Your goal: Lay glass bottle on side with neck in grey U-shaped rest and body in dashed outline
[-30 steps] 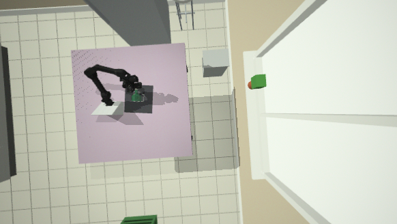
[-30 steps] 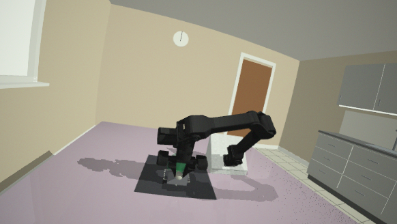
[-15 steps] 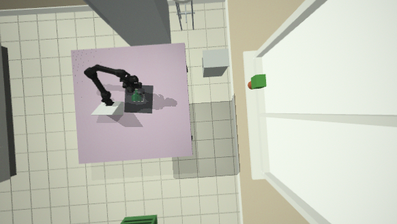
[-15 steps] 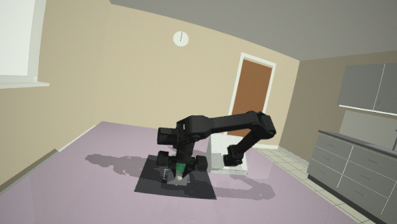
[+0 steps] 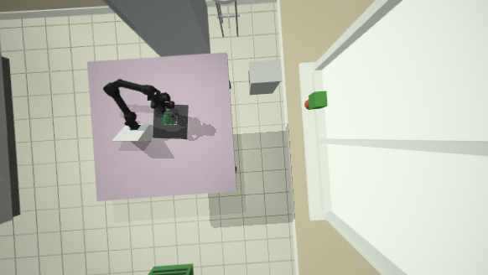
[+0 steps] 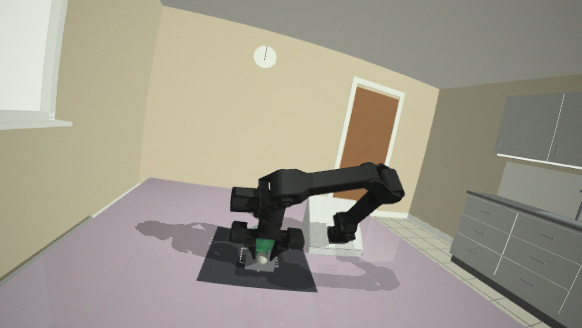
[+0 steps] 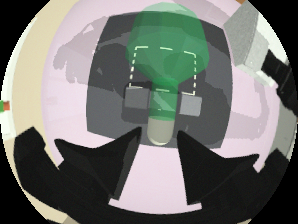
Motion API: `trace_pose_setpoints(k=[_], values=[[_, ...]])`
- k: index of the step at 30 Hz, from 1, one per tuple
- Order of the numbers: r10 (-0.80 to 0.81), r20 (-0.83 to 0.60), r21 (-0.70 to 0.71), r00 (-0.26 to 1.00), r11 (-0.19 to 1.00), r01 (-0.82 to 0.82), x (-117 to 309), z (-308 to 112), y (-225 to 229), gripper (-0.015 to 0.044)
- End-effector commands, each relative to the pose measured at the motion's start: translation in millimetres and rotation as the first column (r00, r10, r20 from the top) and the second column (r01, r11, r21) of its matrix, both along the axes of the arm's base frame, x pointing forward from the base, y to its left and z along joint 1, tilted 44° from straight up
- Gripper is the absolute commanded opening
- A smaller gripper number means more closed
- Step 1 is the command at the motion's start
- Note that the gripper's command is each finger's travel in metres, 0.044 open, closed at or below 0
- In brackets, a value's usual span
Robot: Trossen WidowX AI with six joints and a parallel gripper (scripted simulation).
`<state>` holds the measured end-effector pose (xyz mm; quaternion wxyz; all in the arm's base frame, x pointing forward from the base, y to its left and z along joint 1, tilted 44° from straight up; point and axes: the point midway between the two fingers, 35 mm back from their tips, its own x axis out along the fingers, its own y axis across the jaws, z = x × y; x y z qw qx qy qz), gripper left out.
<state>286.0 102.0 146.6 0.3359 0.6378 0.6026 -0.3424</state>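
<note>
A: Where's the glass bottle [image 5: 167,119] [image 6: 264,245] [image 7: 164,45]?

B: On its side. In the wrist view the body points to 12 o'clock and the pale neck end [image 6: 261,260] [image 7: 160,135] to 6, with the neck between the 2 uprights of the grey rest [image 6: 250,266] [image 7: 190,105].

A: Inside the dashed outline [image 5: 176,119] [image 6: 242,256] [image 7: 195,75]?

B: It's over it, but the body looks wider from above, so I can't confirm the fit or full contact.

A: And the gripper [image 5: 168,111] [image 6: 264,256] [image 7: 160,132]?

B: Open, its 2 fingers parted with a gap on each side of the neck end.

A: How would you handle it?

B: As stiff, slick, brittle glass, probably heavier at the body. If it needs another grip, take the neck softly, 1 finger at 3 o'clock, 1 at 9. Otherwise widen evenly and rise straight, since a sideways brush could roll it.

A: Further out?

B: The dark mat [image 5: 180,133] [image 6: 295,282] [image 7: 107,60] lies underneath; the white block [image 5: 127,134] [image 6: 315,220] [image 7: 245,37] sits around 2 o'clock in the wrist view. Release looks nearly finished; withdrawal remains.
</note>
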Motion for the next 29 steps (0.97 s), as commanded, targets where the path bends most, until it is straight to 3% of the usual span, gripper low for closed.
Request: trace_pose_setpoints(k=[1,8,16,29], values=[[0.0,-0.001,-0.003,1.0,1.0,0.0,-0.2,-0.2,-0.2,0.0275],[0.001,-0.002,0.002,1.0,1.0,-0.001,-0.3,0.7,-1.5,0.044],[-0.015,-0.015,0.192,1.0,0.981,0.018,-2.4,36.0,-46.1,0.044],[-0.017,-0.014,0.198,1.0,0.98,0.02,-2.9,50.3,-63.4,0.044]])
